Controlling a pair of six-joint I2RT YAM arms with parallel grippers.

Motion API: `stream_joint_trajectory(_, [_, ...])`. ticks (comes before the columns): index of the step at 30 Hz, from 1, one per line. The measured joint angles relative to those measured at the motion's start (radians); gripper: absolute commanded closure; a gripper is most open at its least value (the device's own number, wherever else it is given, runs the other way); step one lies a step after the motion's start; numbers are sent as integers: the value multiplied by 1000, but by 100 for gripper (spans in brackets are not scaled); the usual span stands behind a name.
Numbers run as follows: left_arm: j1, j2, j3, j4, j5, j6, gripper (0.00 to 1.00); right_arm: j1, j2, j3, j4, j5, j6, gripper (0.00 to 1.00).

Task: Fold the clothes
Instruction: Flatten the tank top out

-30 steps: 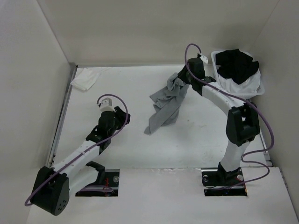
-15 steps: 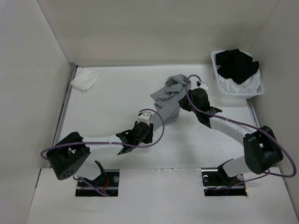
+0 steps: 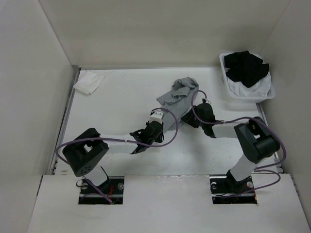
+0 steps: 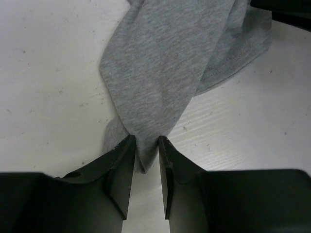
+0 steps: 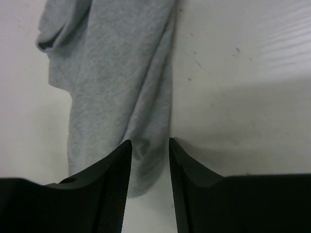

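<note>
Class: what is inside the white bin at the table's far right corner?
A black garment lies heaped over white fabric in the bin; anything beneath is covered.

White-shelled left arm (image 3: pixel 115 141) and right arm (image 3: pixel 226 130) carry black joints, looping purple cables (image 3: pixel 175 128) and black tool fingers (image 4: pixel 119 177).

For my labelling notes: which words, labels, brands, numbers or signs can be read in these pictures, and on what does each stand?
None: no text can be read in any view. The grey top, the white basket and the table show no print, label or number.
</note>
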Motion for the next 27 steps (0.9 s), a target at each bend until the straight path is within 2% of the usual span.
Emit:
stream_joint_trajectory(1, [1,5,6,1,0,1,77,0,17,5,22,-13,10,65])
stream_joint_trajectory(3, [6,16,16,1,1,3,90,0,55,9,75,-47,35,92])
stream_joint_trajectory(4, [8,19,18,1,1,6,93,-2,64,10,81,-54,42,95])
stream_joint_trajectory(7, [40,21,18,0,8,1,100,-6,70,6,97,-69,59,98])
stream_joint_trajectory(9, [68,14,18,-4,24,-10,100,-6,31,-2,81,-64,58,98])
stream_joint_trajectory(12, [165,-64,14,-23,96,-56,100,-5,-116,-1,-27,-32,21,98])
stream_joint_trajectory(13, [230,-142,7,-32,135,-92,100,-4,-196,1,-76,-16,2,98])
stream_joint_trajectory(15, [284,-221,5,-33,162,-127,100,5,-316,23,-147,16,-33,98])
stream_joint_trajectory(17, [341,-327,-1,-34,224,-174,100,39,-423,79,-290,58,-79,98])
stream_joint_trajectory(20, [418,-500,-24,-42,323,-254,100,150,-583,209,-529,129,-153,94])
stream_joint_trajectory(23, [468,-577,-38,-48,399,-307,100,270,-667,306,-699,187,-189,87])
stream_joint_trajectory(27, [546,-560,-114,-75,509,-375,100,445,-683,315,-818,222,-203,62])
